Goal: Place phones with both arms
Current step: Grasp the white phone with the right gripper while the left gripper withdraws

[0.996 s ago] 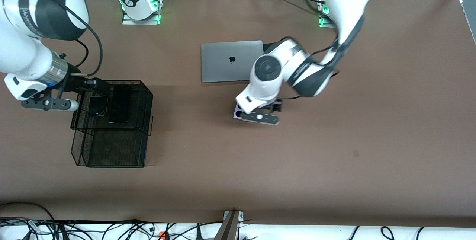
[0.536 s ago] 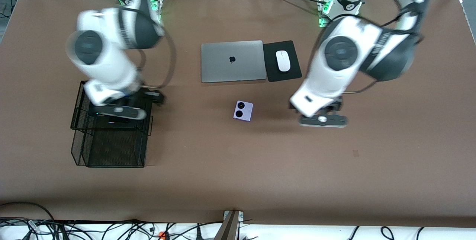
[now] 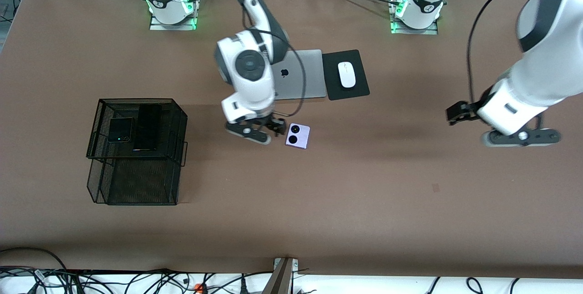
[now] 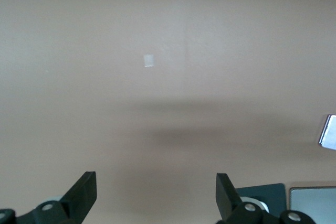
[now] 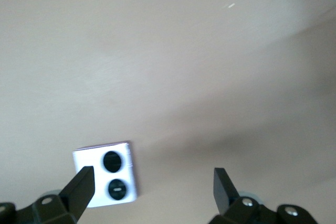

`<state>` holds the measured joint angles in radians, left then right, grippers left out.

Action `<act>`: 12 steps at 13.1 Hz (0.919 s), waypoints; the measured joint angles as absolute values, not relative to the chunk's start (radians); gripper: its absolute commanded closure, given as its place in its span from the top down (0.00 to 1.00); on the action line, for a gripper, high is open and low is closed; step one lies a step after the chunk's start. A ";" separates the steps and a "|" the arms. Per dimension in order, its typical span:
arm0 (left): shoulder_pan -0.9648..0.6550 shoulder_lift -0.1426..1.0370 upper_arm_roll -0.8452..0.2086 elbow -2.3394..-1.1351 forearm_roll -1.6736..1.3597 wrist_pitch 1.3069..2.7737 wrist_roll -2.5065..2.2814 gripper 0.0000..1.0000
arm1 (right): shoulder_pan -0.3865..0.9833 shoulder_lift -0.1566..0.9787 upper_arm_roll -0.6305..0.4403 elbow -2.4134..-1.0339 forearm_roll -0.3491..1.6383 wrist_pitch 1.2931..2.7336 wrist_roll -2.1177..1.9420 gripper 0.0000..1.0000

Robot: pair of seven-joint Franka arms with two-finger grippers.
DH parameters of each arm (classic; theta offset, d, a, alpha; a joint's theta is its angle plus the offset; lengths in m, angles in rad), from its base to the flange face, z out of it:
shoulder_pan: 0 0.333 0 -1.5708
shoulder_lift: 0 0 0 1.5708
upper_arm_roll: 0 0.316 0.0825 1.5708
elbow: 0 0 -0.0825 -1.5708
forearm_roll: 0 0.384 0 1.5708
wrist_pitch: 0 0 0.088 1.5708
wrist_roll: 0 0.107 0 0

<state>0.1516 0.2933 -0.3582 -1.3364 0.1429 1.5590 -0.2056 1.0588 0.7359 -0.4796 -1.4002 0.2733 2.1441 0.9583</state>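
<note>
Down at the right arm's end of the table sits a black wire-mesh basket (image 3: 136, 152), and lying flat on its upper tier are the squarish black flip phone (image 3: 120, 130) and, right beside it, the long slim black slab (image 3: 148, 127). Further along, the right gripper (image 3: 255, 132) hangs low over the bare tabletop with its fingers spread wide and nothing between them; the lavender-white phone (image 3: 298, 136) lies flat on the table just beside it, two black circles facing up, and in the right wrist view that phone (image 5: 107, 174) shows close by one fingertip (image 5: 79, 187), not between the two. The right arm's white forearm covers part of the closed grey laptop (image 3: 300, 77), which lies farther from the front camera than the phone. Beside the laptop is a black mouse pad (image 3: 353, 91) with a white mouse (image 3: 346, 74) on it. Well apart from all that, toward the left arm's end, the left gripper (image 3: 501, 125) hangs over open brown table (image 3: 364, 193), fingers likewise spread and empty, with nothing under it but the surface.
</note>
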 measured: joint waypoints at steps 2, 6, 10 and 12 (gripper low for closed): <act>0.090 0.226 -0.193 -1.356 0.031 1.556 -0.137 1.00 | 1.059 0.805 -0.447 -1.314 0.273 2.151 1.029 1.00; 0.035 0.043 -0.062 -1.565 -0.014 1.652 -0.099 1.00 | 1.061 0.867 -0.378 -1.257 0.273 2.198 1.098 1.00; -0.064 -0.061 0.016 -1.692 0.038 1.694 -0.080 1.00 | 1.076 0.922 -0.366 -1.257 0.268 2.213 1.099 1.00; -0.065 -0.056 0.032 -1.698 0.042 1.699 -0.052 1.00 | 1.078 0.952 -0.365 -1.258 0.264 2.239 1.094 1.00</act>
<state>-0.0652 -0.0563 0.0324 -1.6982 0.0417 1.6992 -0.0521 1.0778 0.9519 -0.3653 -1.2579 0.2635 2.2393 1.0944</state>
